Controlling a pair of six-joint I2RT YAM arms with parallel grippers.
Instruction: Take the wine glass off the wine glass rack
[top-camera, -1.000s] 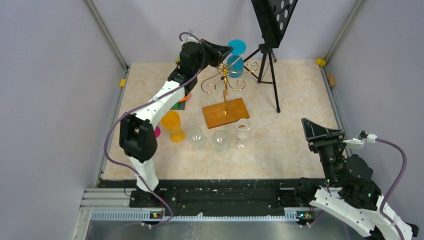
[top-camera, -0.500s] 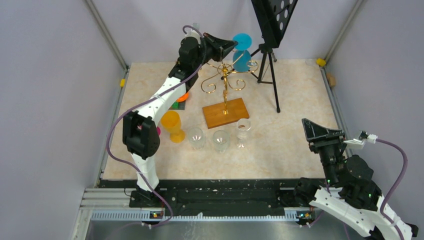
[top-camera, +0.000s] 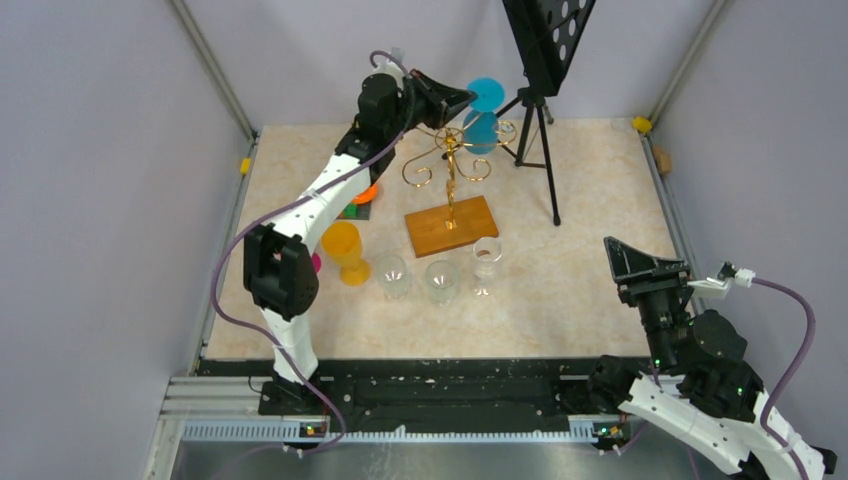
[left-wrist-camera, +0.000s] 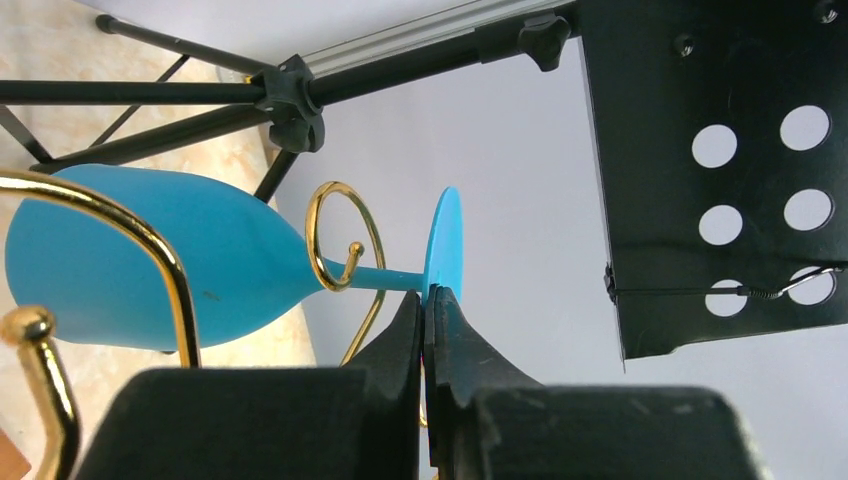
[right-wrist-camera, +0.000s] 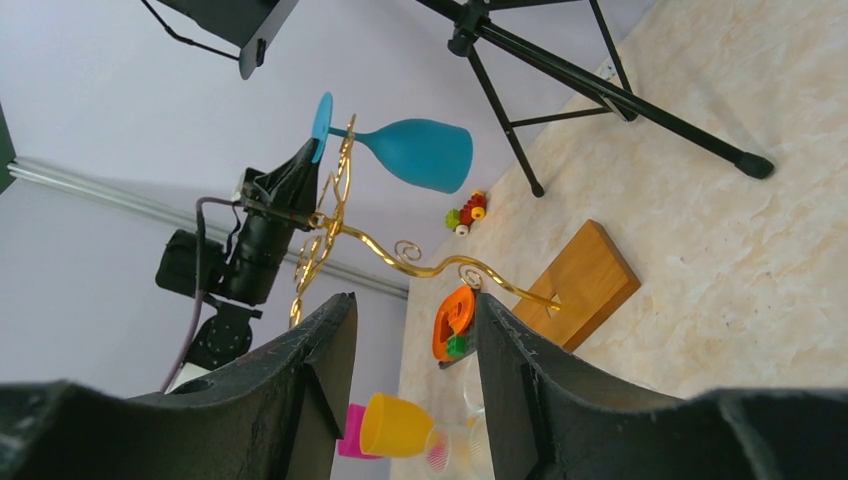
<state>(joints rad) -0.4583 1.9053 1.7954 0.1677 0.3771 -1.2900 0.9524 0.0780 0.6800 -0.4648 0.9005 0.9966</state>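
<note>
My left arm has risen, lifting the blue wine glass (left-wrist-camera: 200, 260); my left fingers (left-wrist-camera: 400, 340) clench its foot rim, stem still inside the rack (left-wrist-camera: 345, 240) spiral just ahead. Unhooking remains; my right fingers (right-wrist-camera: 300, 380) hang parted.

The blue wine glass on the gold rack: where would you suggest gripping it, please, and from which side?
Probably the thin foot, pinched at its rim from the end beyond the rack's curl: it stands clear there, whereas the bowl looks too wide.
</note>
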